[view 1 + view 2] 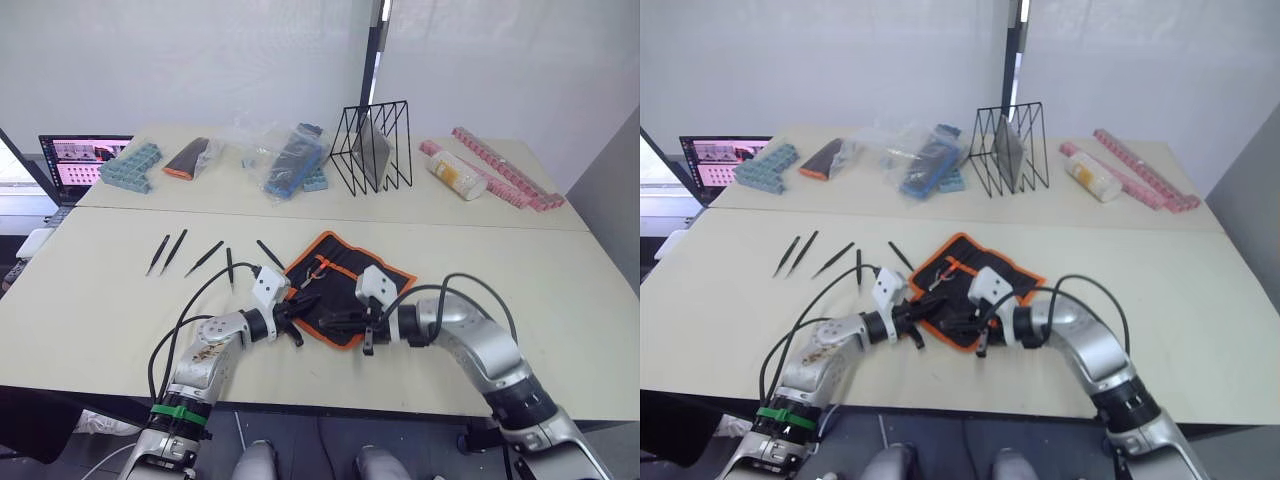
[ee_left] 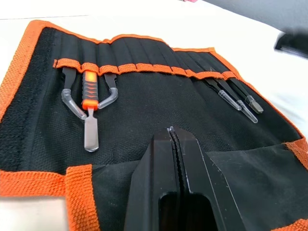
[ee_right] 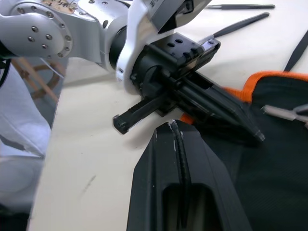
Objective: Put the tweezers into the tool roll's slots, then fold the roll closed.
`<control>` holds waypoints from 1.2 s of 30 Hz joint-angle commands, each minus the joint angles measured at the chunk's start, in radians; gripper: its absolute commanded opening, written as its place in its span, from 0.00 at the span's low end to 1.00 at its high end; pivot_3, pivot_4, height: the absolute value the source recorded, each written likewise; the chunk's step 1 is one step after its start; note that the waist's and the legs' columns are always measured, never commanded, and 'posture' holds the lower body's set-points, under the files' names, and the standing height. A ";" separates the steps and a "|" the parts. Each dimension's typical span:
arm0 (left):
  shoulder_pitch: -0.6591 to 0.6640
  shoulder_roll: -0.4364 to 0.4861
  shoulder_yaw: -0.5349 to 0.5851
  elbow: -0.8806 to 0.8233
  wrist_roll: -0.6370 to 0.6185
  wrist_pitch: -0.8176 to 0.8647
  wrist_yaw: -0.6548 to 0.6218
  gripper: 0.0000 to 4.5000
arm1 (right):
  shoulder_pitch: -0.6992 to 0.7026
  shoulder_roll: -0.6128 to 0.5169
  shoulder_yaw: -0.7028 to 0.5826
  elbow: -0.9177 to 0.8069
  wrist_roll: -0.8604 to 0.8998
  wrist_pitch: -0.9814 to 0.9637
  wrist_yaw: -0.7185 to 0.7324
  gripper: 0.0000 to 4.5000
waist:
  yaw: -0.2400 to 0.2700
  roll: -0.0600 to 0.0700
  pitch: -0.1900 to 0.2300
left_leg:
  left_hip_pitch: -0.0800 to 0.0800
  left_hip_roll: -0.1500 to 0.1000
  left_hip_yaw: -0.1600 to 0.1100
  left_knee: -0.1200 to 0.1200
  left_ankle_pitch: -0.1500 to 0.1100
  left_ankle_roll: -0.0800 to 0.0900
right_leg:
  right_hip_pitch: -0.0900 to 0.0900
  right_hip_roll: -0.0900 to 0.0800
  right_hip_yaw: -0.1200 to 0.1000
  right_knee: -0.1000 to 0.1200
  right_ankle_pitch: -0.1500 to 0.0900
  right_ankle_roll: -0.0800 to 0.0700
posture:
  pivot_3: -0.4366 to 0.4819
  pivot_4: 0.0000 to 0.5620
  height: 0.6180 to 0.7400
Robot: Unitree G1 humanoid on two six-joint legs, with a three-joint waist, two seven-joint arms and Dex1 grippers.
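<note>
- We see both arms bent inward over the pale table (image 1: 120,300), their grippers facing each other across the near corner of the flat black fabric tool roll with orange edging (image 1: 385,268), which lies open in front of us.
- Our left gripper (image 1: 296,332) lies low over the roll's near-left edge, its two black fingers pressed together with nothing between them; in the left wrist view the tips (image 2: 172,131) point over the black cloth toward the pocket row.
- Our right gripper (image 1: 340,322) reaches in from the right over the roll's near part, its fingers also pressed together and empty, the tips (image 3: 171,126) just beside the left gripper's fingers.
- The narrow black fabric slots (image 2: 144,55) run under an orange band; they already hold an orange-handled tool (image 2: 89,103) with two grey-tipped tools on either side of it, and three slim tools at the far end.
- Five slim black pointed tweezers lie loose on the table to the left of the roll, beyond the left gripper: two side by side farthest left (image 1: 165,252), then one (image 1: 204,258), one (image 1: 229,268) and one (image 1: 270,254) nearest the roll's edge.
</note>
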 commanded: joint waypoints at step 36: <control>-0.038 0.028 0.023 0.057 0.033 -0.079 -0.025 0.01 | 0.162 -0.087 -0.095 0.095 0.099 -0.117 0.302 0.00 | 0.002 0.003 -0.019 | 0.019 0.000 0.000 -0.010 -0.001 -0.001 | 0.022 0.000 0.000 -0.011 -0.006 0.002 | 0.48 0.27 0.95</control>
